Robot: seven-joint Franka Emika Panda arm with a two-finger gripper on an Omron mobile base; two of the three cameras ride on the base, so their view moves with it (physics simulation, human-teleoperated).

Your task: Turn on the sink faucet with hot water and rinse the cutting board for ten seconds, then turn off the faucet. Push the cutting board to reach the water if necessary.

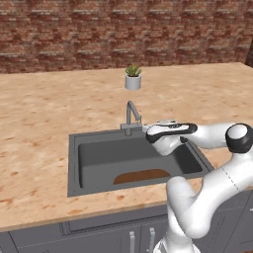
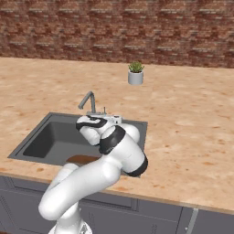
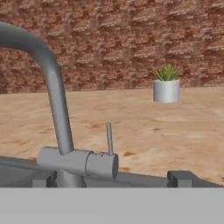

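Note:
The grey sink faucet (image 1: 131, 116) stands at the back rim of the dark sink (image 1: 74, 163), with no water showing from its spout. The reddish-brown cutting board (image 1: 143, 175) lies flat on the basin floor by the front wall, near the middle. My gripper (image 1: 165, 126) hovers just right of the faucet, over the basin's back right corner. In the hand view the faucet (image 3: 59, 109) is close ahead and its thin lever (image 3: 109, 138) stands upright. My gripper (image 3: 112, 179) is open, fingertips (image 3: 180, 177) wide apart, nothing between them. My arm partly hides the cutting board (image 2: 82, 159).
A small potted plant (image 1: 133, 78) in a grey pot stands on the speckled counter (image 1: 39, 108) behind the sink. A brick wall (image 1: 123, 29) closes the back. Grey cabinet fronts (image 1: 99, 237) run below the counter's front edge.

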